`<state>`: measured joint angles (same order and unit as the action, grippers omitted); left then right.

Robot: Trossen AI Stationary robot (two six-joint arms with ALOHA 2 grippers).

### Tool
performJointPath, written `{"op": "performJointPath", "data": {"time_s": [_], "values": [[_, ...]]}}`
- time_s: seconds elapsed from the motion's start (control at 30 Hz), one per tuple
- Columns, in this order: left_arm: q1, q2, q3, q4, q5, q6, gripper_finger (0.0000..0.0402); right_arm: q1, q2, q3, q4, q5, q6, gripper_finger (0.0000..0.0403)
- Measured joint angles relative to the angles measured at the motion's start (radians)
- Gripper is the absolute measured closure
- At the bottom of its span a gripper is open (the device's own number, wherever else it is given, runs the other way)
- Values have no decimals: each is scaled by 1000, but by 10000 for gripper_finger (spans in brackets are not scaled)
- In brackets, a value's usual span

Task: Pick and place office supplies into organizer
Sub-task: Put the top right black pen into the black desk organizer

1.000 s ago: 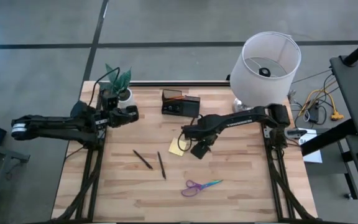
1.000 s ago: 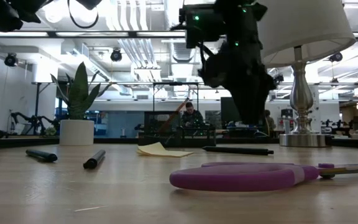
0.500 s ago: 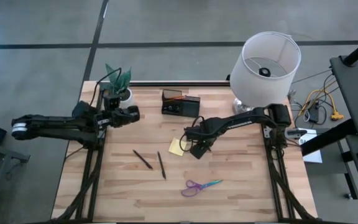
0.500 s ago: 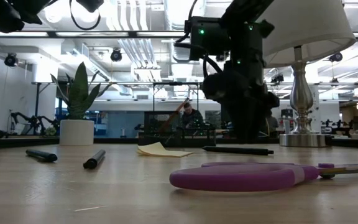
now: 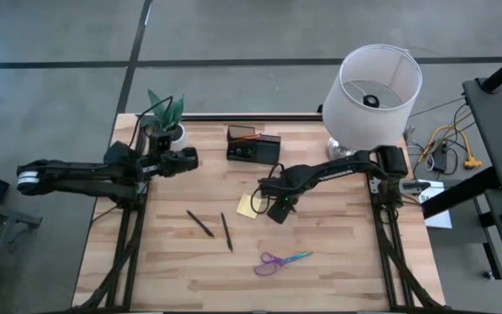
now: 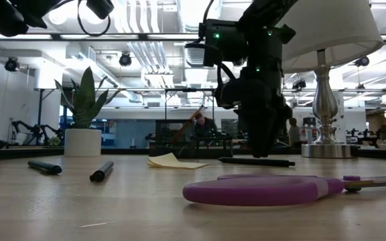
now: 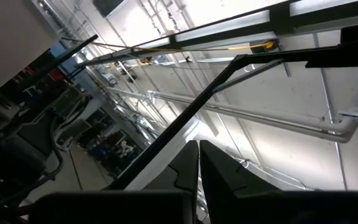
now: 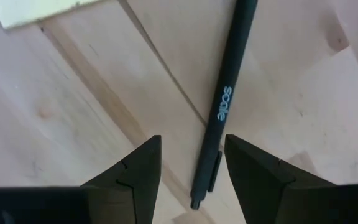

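Presently the right end effector point(image 5: 268, 207) hangs low over the middle of the wooden surface point(image 5: 338, 262), fingers spread open and empty. In the right wrist view a black pen point(image 8: 224, 102) lies flat on the wood between and just ahead of the two dark fingers point(image 8: 140, 168), untouched. It is slim and matte black, with small white lettering along the barrel and a clip near one end. A corner of the yellow sticky-note pad point(image 8: 33, 9) shows just beyond it; in the high view the pad point(image 5: 248, 206) sits just beside the end effector. In the low view the pen point(image 6: 256, 161) lies under the dark end effector point(image 6: 259, 130), and the pad point(image 6: 171, 161) is a thin, slightly curled yellow sheaf.

Two more dark pens point(image 5: 200, 223) point(image 5: 226, 232) lie apart on the surface, toward the near side and left of centre, each slanted. Purple-and-teal scissors point(image 5: 281, 261) lie closed nearer the front edge; in the low view the purple handle loop point(image 6: 260, 190) fills the foreground.

The black organizer point(image 5: 253, 146) stands at the far middle of the surface, an orange pencil point(image 5: 242, 136) showing at its rim.

The left end effector point(image 5: 188, 159) is shut and empty, held off the surface near the far left, beside a white pot with a green plant point(image 5: 169, 122). A white lamp point(image 5: 375, 92) stands at the far right corner.
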<state>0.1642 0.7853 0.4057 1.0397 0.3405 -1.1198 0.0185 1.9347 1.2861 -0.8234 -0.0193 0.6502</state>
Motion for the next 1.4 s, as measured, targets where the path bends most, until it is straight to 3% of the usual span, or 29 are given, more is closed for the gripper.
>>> {"op": "performJointPath", "data": {"time_s": [0.5, 0.73, 1.4], "values": [[0, 24, 0, 0, -16, 0, 402, -70, 0, 0, 40, 24, -7, 234], [0, 24, 0, -2, -17, 0, 402, -69, 0, -1, 26, -38, -7, 234], [0, 31, 1, 0, -34, 2, 402, -105, 0, -1, 26, -48, 49, 234]]}}
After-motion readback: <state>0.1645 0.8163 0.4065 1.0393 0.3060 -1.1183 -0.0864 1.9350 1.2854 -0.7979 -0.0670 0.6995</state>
